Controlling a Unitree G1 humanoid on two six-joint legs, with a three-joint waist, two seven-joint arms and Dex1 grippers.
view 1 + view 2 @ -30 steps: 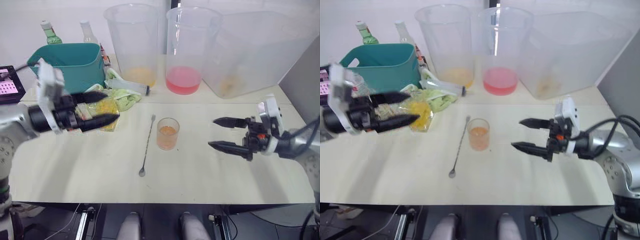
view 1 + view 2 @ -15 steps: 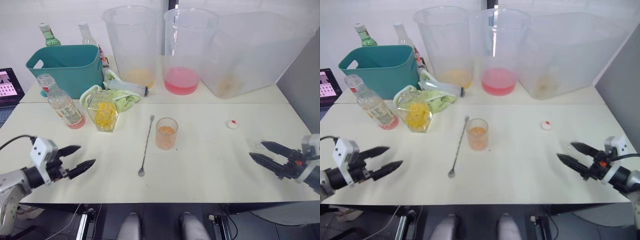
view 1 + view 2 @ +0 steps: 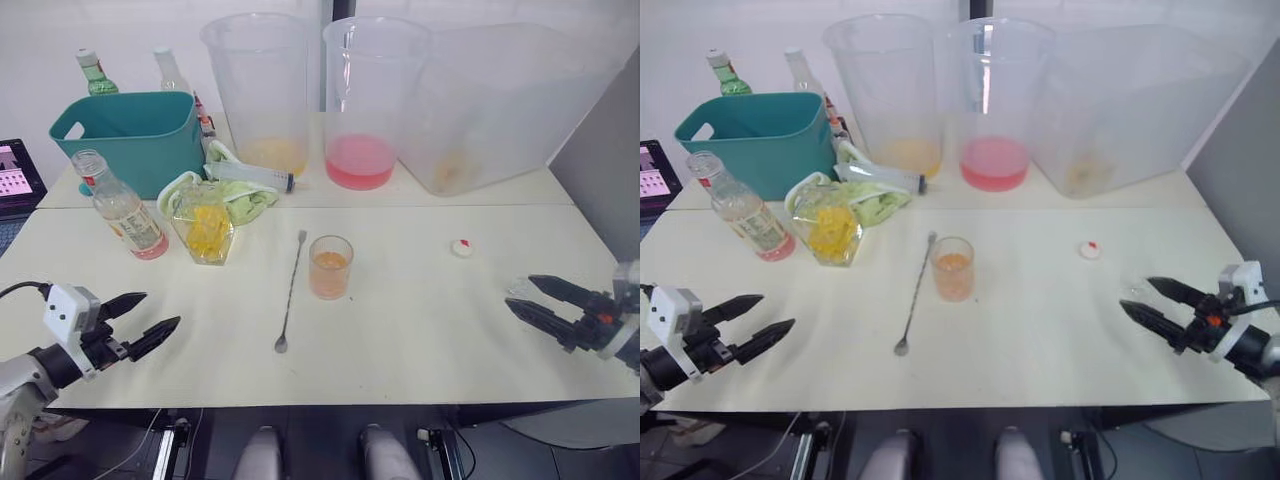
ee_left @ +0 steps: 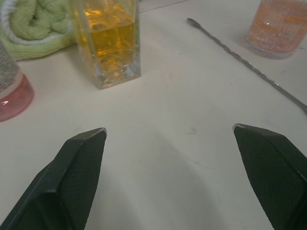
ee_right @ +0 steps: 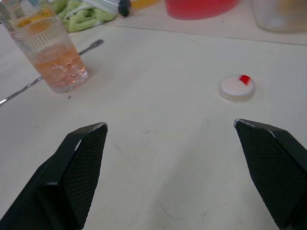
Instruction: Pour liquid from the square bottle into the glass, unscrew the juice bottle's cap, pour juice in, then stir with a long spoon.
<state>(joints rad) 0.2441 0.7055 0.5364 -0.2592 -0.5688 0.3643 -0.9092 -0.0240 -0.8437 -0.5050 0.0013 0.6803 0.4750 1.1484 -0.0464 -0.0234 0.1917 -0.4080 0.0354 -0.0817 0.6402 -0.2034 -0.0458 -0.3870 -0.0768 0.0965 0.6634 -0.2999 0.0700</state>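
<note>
Long spoon (image 3: 292,291) lies lengthwise away from robot, beside glass (image 3: 330,267); left gripper (image 3: 140,320) nearer, spread empty; right gripper (image 3: 538,298) spread

no readable text, juice bottle (image 3: 122,208) label print too small

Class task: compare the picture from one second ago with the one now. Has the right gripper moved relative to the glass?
Yes. The right gripper, open and empty, has pulled back from beside the glass to the table's near right edge, now farther out than the cap.
</note>
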